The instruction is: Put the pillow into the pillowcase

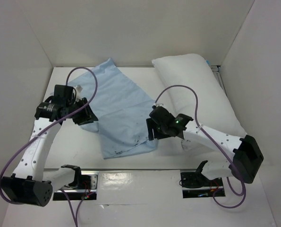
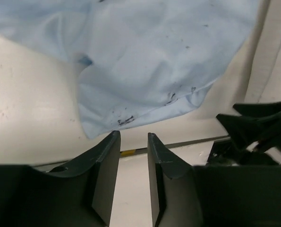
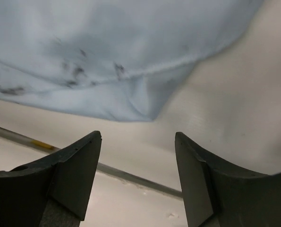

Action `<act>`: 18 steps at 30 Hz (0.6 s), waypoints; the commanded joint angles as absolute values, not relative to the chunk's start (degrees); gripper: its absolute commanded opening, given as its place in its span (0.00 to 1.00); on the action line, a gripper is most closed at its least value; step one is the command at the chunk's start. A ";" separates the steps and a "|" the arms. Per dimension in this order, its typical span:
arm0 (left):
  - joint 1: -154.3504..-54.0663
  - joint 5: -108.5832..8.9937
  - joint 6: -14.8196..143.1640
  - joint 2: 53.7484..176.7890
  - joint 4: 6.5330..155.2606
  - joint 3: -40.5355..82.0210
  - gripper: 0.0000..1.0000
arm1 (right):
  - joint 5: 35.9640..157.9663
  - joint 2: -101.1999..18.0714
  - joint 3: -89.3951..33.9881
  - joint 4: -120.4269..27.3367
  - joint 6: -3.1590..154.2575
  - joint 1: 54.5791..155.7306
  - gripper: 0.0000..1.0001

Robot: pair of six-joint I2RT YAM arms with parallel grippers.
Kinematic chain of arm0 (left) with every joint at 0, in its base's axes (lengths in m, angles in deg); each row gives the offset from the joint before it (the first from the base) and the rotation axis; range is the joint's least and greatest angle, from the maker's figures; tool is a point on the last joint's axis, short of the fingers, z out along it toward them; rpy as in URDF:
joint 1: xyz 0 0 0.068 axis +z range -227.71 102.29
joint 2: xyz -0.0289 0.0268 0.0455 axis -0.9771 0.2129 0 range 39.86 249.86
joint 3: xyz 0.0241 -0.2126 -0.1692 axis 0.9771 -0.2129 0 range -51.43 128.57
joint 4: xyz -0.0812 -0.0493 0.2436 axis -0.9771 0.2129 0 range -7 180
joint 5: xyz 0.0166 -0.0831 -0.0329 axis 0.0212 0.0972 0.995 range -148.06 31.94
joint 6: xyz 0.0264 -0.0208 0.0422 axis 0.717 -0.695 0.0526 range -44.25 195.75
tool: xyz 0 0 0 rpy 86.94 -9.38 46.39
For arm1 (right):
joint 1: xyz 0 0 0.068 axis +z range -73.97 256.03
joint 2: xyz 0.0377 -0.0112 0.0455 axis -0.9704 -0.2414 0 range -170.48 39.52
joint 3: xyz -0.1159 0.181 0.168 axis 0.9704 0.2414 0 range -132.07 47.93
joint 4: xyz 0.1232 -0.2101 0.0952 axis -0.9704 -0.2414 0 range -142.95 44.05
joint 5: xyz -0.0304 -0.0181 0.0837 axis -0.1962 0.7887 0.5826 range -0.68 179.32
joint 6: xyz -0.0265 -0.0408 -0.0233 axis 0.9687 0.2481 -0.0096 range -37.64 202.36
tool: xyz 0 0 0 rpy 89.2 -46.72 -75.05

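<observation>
The light blue pillowcase (image 1: 116, 111) lies flat and wrinkled on the table, running from the back wall toward the near edge, with dark marks along its near hem. To its right rests the plump white pillow (image 1: 199, 90), against the right wall. My left gripper (image 1: 86, 116) hovers at the pillowcase's left edge, jaws apart with nothing between them; in the left wrist view the pillowcase (image 2: 145, 61) lies just beyond my left gripper (image 2: 134, 137). My right gripper (image 1: 152, 130) stands open at the pillowcase's near right corner (image 3: 145, 106), empty; its tips (image 3: 138, 137) frame bare table.
White walls enclose the table on the left, back and right. A metal strip (image 1: 145, 171) runs along the near edge between the two arm bases. Purple cables loop over both arms. The right arm's dark fingers (image 2: 258, 125) show at the edge of the left wrist view.
</observation>
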State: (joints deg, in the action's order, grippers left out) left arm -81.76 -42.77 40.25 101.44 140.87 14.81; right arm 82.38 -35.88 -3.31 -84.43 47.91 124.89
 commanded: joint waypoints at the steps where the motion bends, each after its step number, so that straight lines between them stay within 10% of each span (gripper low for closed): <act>1: -86.82 -41.44 47.51 106.71 138.11 20.63 0.41 | 75.10 -31.67 -13.57 -86.28 50.45 124.46 0.71; 18: -129.37 -65.25 49.56 132.75 120.55 22.32 0.71 | 87.38 -36.25 -20.19 -82.34 54.58 91.35 0.88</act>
State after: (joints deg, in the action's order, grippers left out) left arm -126.24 -60.89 48.79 130.43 128.30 22.81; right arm 83.46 -37.87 -20.71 -84.12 52.93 95.12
